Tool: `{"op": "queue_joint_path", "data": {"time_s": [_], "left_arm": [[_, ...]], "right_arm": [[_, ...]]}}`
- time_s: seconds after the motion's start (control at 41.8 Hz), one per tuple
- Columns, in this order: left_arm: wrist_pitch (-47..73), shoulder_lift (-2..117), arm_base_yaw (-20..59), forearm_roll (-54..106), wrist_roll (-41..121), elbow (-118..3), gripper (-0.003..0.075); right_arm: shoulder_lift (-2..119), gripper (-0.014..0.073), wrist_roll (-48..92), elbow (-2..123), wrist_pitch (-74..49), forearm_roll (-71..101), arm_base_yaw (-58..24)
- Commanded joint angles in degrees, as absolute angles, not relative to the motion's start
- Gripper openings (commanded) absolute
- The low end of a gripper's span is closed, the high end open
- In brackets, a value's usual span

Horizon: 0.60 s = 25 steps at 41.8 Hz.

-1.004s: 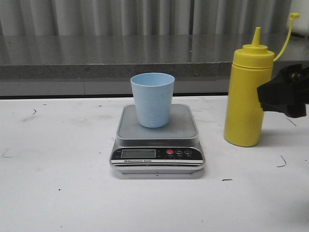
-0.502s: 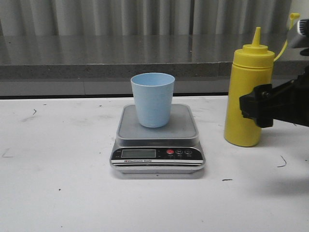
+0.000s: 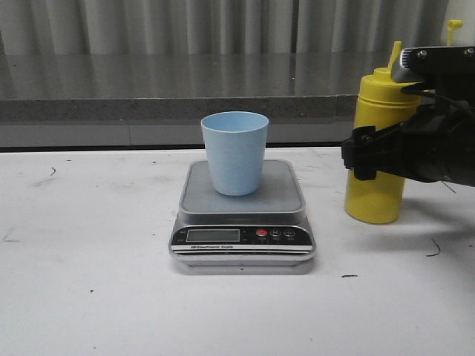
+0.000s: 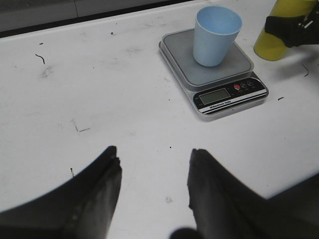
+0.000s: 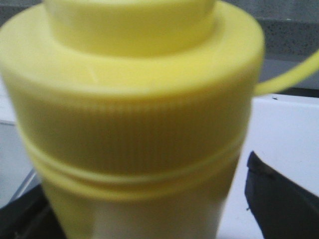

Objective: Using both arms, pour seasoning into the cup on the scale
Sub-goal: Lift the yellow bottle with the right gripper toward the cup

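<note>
Front view: a pale-blue cup (image 3: pixel 235 152) stood upright on the platform of a silver-grey scale (image 3: pixel 242 215), slightly toward the back of it. The scale sat near the middle of the white table (image 3: pixel 89 282), its black panel with display and red button facing the camera. To the right of the scale, apart from it, stood a tall yellow bottle (image 3: pixel 373 196), upright on the table, nozzle up, the tethered cap on its thin strap sticking up at the far right. The right gripper (image 3: pixel 361 157) had its black body across the bottle's middle, coming in from the right edge; one fingertip showed past the bottle's left side. Whether the jaws were pressing the bottle could not be told from here.

Right wrist view: the bottle (image 5: pixel 134 124) filled nearly the whole picture, blurred, ribbed cap collar and shoulder ring visible. Dark fingers (image 5: pixel 279 199) showed at each lower corner, so the jaws were apart with the bottle between them; contact could not be made out. The strap ran off to one side.

Left wrist view: the left gripper (image 4: pixel 152 169) hung over bare table, well apart from the scale (image 4: pixel 214 74), jaws apart and holding nothing. The cup (image 4: pixel 215 35) sat on the scale, the bottle's (image 4: pixel 271 42) base just beyond it, with the right gripper (image 4: pixel 294 31) across it.
</note>
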<state>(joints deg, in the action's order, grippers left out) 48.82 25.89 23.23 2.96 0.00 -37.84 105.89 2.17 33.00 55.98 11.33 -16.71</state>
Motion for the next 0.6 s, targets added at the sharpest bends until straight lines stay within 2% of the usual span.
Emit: {"op": "queue_joint_path", "data": {"time_s": [0.0, 0.12, 0.191, 0.335, 0.406, 0.574], "left_arm": [[45.0, 26.3, 23.2, 3.3, -0.9, -39.3, 0.0313], [45.0, 26.3, 23.2, 3.3, -0.9, -39.3, 0.0313], [45.0, 26.3, 23.2, 3.3, -0.9, -39.3, 0.0313], [45.0, 26.3, 23.2, 3.3, -0.9, -39.3, 0.0313], [45.0, 26.3, 23.2, 3.3, -0.9, -39.3, 0.0313], [45.0, 26.3, 23.2, 3.3, -0.9, -39.3, 0.0313]], "right_arm": [[105.5, 0.0663, 2.0, 36.4, 61.0, 11.2, -16.2], [106.5, 0.0662, 2.0, 37.9, 60.8, 11.2, -16.2], [106.7, 0.0622, 2.0, 38.2, 60.4, 11.2, -16.2], [106.8, 0.0421, 2.0, 38.3, 60.5, 11.1, -16.2], [106.1, 0.0360, 2.0, 38.3, 59.6, 11.1, -16.2], [100.4, 0.0342, 2.0, 38.3, 50.1, 9.8, -16.2]]}}
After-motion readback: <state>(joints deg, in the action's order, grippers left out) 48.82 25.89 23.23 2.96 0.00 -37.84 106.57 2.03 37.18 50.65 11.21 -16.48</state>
